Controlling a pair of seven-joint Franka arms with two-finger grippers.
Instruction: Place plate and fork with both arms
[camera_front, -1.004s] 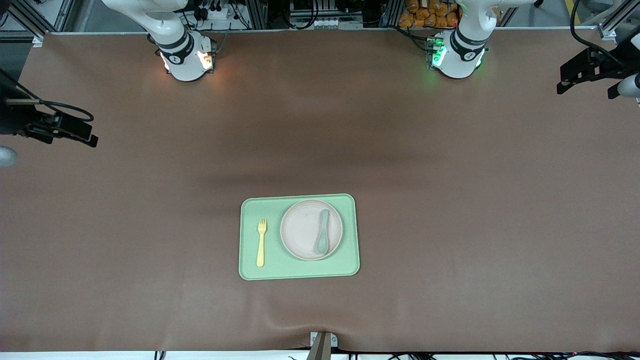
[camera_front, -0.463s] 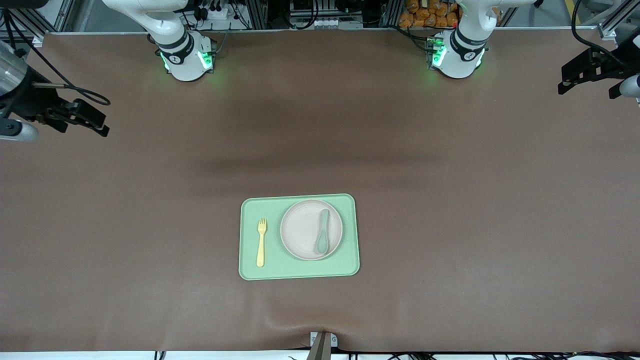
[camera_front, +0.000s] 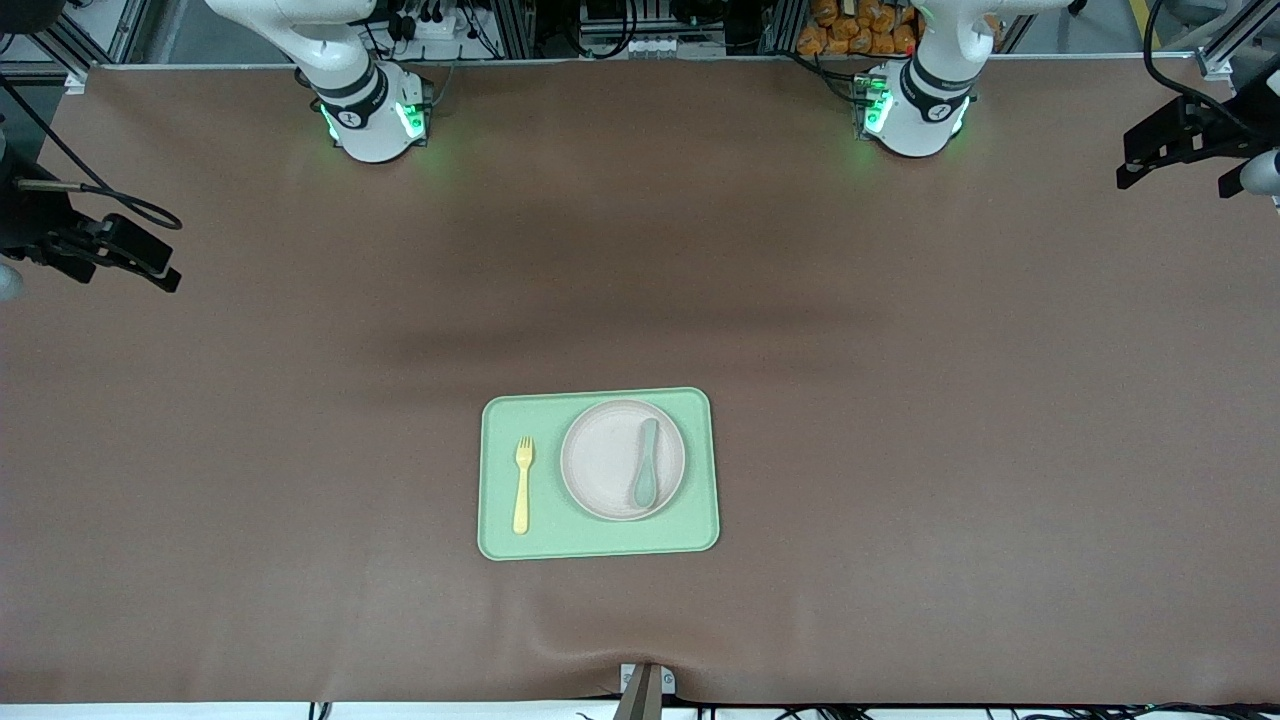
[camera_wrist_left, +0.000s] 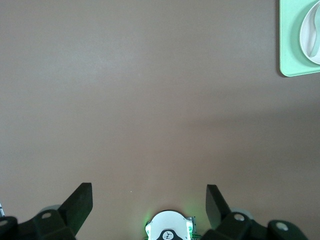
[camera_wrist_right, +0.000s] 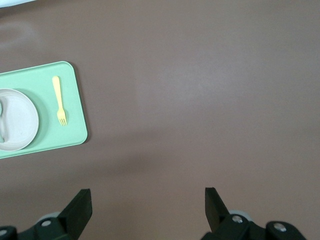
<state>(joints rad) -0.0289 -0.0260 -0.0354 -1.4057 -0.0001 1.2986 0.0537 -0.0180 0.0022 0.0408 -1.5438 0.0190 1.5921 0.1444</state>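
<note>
The off-white plate (camera_front: 610, 470) lies on a light-green tray (camera_front: 598, 540) in the middle of the table. A grey-green spoon (camera_front: 646, 462) lies on the plate. The pale-yellow fork (camera_front: 522, 485) lies on the tray beside the plate, toward the right arm's end. My right gripper (camera_front: 105, 268) is open and empty, high over the right arm's end of the table; its view shows the tray (camera_wrist_right: 75, 115), plate (camera_wrist_right: 20, 120) and fork (camera_wrist_right: 59, 100). My left gripper (camera_front: 1170, 186) is open and empty over the left arm's end; its view shows a tray corner (camera_wrist_left: 290, 50) and the plate's edge (camera_wrist_left: 311, 35).
The brown table (camera_front: 900, 400) is bare around the tray. The two arm bases (camera_front: 372, 115) (camera_front: 915, 110) stand at the edge farthest from the front camera, lit green. A small metal bracket (camera_front: 646, 682) sits at the nearest edge.
My right gripper has shifted a little at its end of the table, up and then back. The right base's light went from white to green. The left arm, tray, plate and fork have not moved.
</note>
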